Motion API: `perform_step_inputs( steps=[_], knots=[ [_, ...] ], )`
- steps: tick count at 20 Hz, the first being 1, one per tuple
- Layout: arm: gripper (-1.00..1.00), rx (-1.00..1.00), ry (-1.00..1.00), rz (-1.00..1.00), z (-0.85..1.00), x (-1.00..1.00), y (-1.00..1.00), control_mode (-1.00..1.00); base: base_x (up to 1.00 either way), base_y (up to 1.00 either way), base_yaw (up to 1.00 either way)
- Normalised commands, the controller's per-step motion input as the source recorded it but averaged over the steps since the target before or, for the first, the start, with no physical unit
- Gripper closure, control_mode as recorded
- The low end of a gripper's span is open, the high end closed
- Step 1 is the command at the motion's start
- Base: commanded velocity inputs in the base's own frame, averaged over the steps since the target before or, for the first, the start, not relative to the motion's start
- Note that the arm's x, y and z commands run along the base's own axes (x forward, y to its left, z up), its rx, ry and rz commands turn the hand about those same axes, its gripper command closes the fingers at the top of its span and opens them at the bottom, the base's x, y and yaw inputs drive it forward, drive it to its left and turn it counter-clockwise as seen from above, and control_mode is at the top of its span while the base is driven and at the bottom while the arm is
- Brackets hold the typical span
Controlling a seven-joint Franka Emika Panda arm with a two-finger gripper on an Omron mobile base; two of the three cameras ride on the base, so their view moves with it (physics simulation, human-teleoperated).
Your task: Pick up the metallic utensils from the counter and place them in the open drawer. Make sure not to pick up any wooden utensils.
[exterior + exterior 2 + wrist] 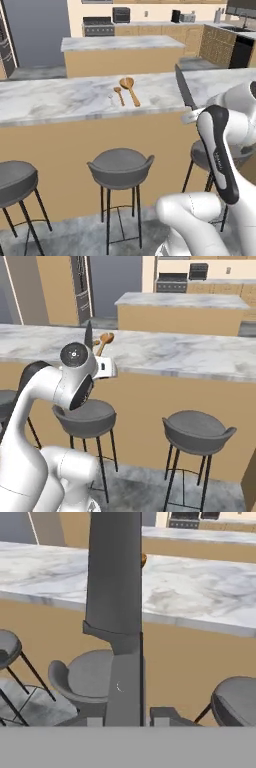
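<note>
**Knife up in the air, spoons left on the bench**

Holding the knife (114,587) right now, fingers (160,716) clamped on its dark handle, blade sticking straight up and away from the hand. Seen along the hand, looks like a broad dark slab running up the middle, widening past a step where handle meets blade. In the left base view the same knife (185,89) shows as a dark pointed blade rising above the white wrist, tip crossing in front of the bench (60,100). From the right side, just the dark tip (88,334) poking up behind the round wrist joint.

Held on the near side of the bench, above the stools (120,167), not touching the marble.

Still lying on the bench: larger wooden spoon (131,90) and smaller wooden spoon (119,95), side by side, bowls pointing away from the knife, handles angled toward the near edge. Both left of the knife in the left base view, and well apart from it. A thin pale sliver (111,100) just left of the smaller spoon, too small to tell what it is for sure.

Beyond the bench, a second marble island (120,44), and further back a dark stove (98,26) against the wall.
</note>
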Motion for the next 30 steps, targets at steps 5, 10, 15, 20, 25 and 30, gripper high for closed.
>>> perform_step_inputs(
  steps=[5,10,15,20,25,30],
  knots=[
    [1.00,0.00,0.00,0.00,0.00,0.00,0.00,1.00,-0.62,-1.00,0.00],
    [1.00,0.00,0.00,0.00,0.00,0.00,0.00,1.00,-0.49,-1.00,0.00],
    [1.00,0.00,0.00,0.00,0.00,0.00,0.00,1.00,-0.23,-1.00,0.00],
    [1.00,0.00,0.00,0.00,0.00,0.00,0.00,1.00,0.00,-1.00,0.01],
    [1.00,0.00,0.00,0.00,0.00,0.00,0.00,1.00,0.00,-1.00,0.04],
    [1.00,0.00,0.00,0.00,0.00,0.00,0.00,1.00,0.03,-1.00,0.07]
  ],
)
